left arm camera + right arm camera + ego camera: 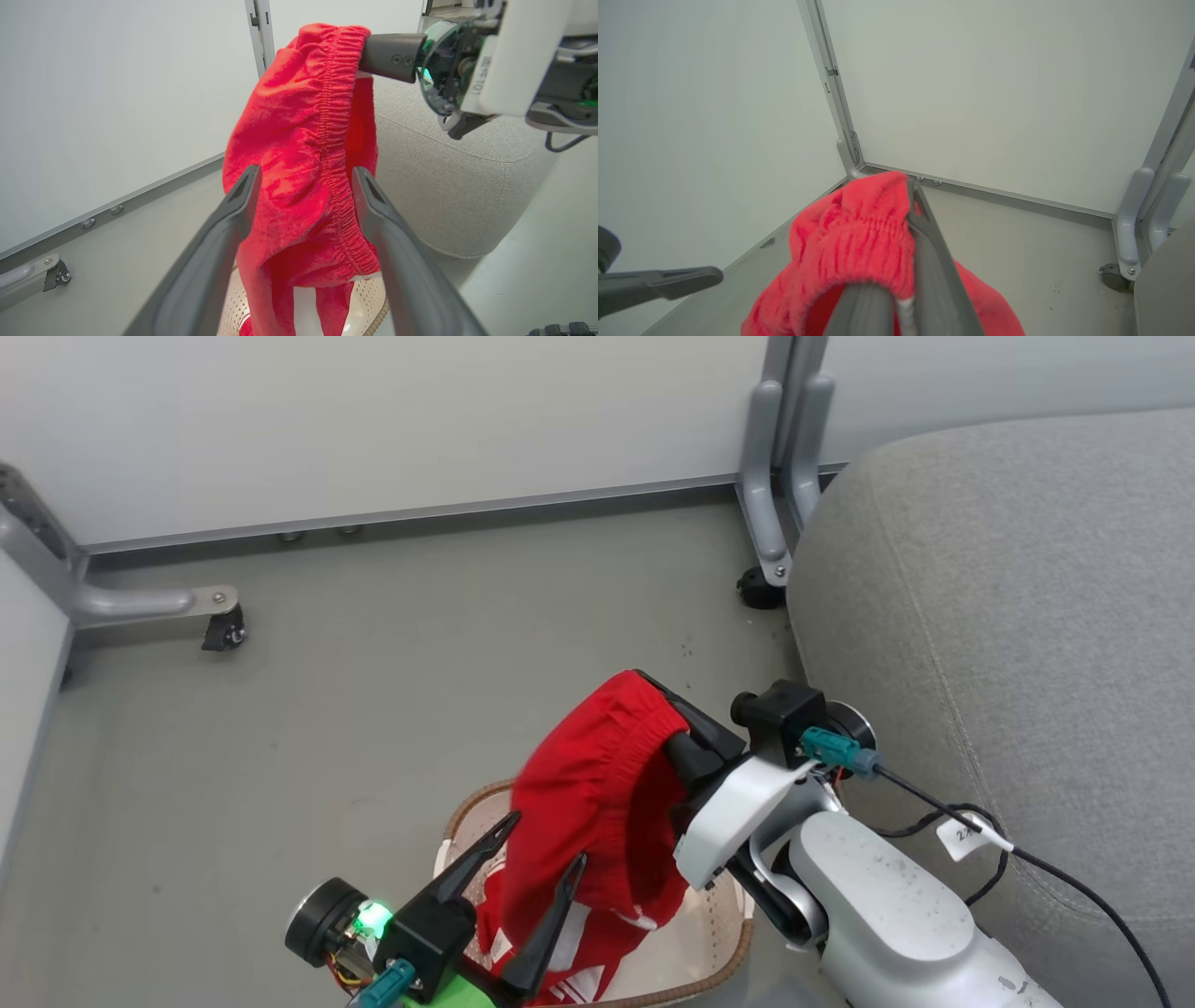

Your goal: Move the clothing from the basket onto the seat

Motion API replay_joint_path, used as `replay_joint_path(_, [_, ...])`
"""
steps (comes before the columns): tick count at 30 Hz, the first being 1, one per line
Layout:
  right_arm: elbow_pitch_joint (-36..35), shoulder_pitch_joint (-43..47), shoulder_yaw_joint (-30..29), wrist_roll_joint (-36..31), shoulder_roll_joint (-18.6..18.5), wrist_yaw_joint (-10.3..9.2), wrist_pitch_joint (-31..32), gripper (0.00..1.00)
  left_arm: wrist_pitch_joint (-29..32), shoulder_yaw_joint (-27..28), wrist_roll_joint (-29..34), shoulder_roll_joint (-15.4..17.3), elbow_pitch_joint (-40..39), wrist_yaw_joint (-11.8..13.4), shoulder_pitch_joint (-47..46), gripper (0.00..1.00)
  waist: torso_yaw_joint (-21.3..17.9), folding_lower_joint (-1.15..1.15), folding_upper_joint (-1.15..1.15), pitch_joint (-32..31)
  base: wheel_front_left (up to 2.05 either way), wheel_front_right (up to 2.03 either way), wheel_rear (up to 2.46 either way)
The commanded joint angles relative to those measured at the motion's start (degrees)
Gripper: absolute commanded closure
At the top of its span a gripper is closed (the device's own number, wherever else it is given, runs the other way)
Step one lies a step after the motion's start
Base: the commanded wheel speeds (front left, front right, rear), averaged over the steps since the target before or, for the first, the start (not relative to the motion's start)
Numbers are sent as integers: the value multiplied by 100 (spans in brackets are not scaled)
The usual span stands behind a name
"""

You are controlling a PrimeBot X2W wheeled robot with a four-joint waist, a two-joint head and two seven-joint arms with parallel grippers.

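Observation:
My right gripper (653, 686) is shut on the elastic waistband of a red piece of clothing (588, 793), which hangs from it above the cream basket (738, 943). The right wrist view has the gripper (913, 189) pinching the clothing (850, 233) at its tips. More red fabric with white bands (574, 975) reaches into the basket; I cannot tell whether it is a separate piece. My left gripper (541, 849) is open, its fingers (245, 191) to either side of the hanging clothing (289, 140). The grey seat (1008, 597) stands to the right.
White partition panels close off the back and left, on grey metal legs with castors (224, 625) (764, 588). Grey floor (420, 644) lies between them and the basket. A black cable (1036, 863) from my right wrist runs over the seat's edge.

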Motion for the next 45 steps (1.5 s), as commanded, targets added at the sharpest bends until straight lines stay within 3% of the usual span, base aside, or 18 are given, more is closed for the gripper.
replay_joint_path(1, [11, -104, -51, -18, -14, -2, -48, 100, -13, -1, 0, 39, 10, 25, -99, 0, -351, 0, 0, 137, 0, 0, 0])
replay_joint_path(15, [57, -206, -483, -107, -24, -2, -156, 100, 137, -202, 32, 159, -64, -13, -427, 0, -1854, 0, 0, 568, 0, 0, 0])
replay_joint_path(25, [80, -113, -990, -160, 31, -2, -198, 100, 318, -230, 29, 289, -162, 25, -649, 0, -2540, 0, 0, 862, 0, 0, 0])
replay_joint_path(31, [-40, -279, -1530, -344, -54, -2, -203, 100, 377, -208, 68, 316, -236, 46, -834, 0, -2582, 0, 0, 1114, 0, 0, 0])
replay_joint_path(39, [-22, -1067, -2619, -691, -358, -2, -204, 100, 389, -316, 184, 265, -368, 14, -1253, 0, -2196, 0, 0, 1559, 0, 0, 0])
replay_joint_path(45, [128, -2077, -3402, -949, -992, -2, -202, 100, 343, -446, 270, 230, -437, -24, -1669, 0, -1682, 0, 0, 1979, 0, 0, 0])
